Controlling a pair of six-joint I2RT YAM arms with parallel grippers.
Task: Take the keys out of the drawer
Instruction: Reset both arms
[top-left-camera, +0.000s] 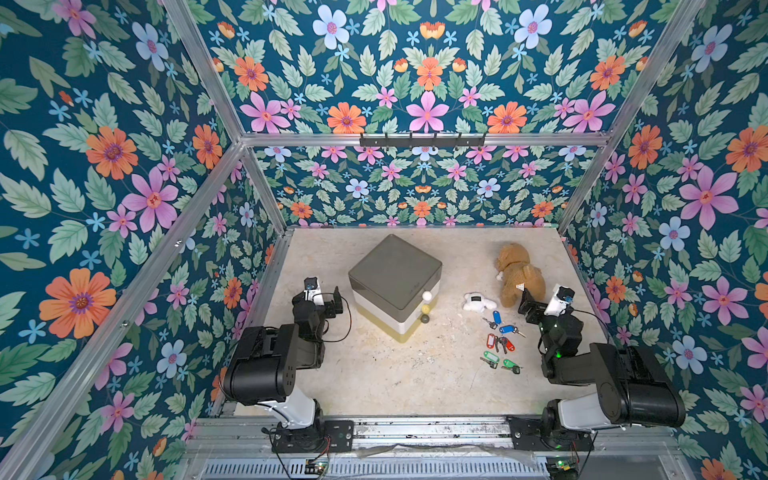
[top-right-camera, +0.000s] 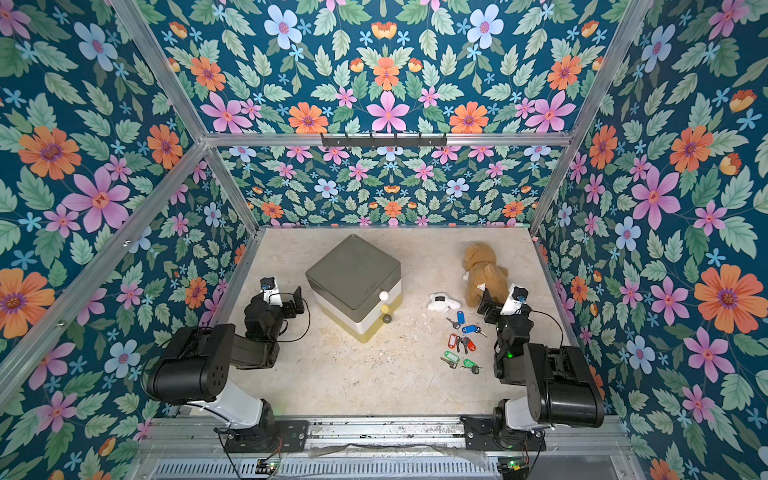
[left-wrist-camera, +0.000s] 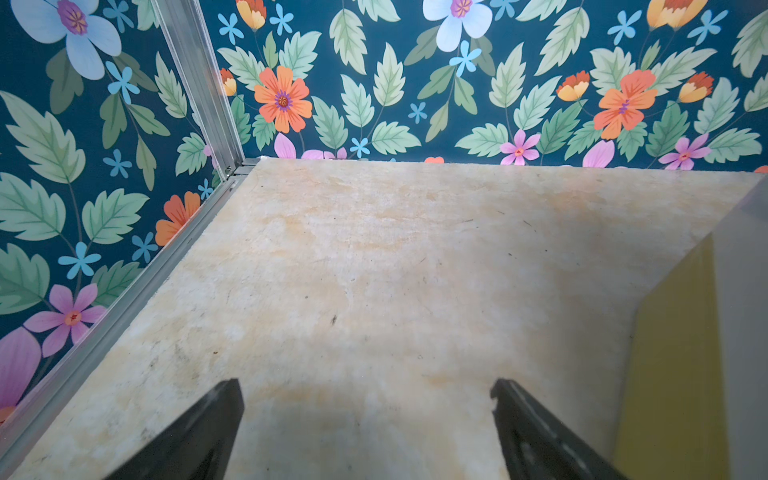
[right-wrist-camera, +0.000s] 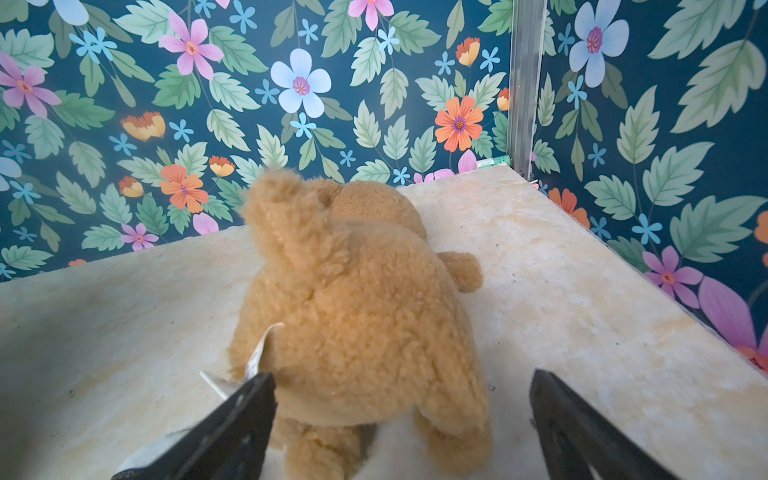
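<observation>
Left gripper, right gripper nearest me, both jaws apart, I count six keys near right, two plush toys, one drawer unit.

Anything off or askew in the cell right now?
Drawer unit sits turned cornerwise to the table edges. Brown plush bear lies flat on the table, right in front of the open right tool. Nothing spilled or visibly damaged.

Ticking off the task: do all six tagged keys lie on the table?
Yes, the keys lie spread on the table in both top views: two blue, two red, two green tags.
</observation>
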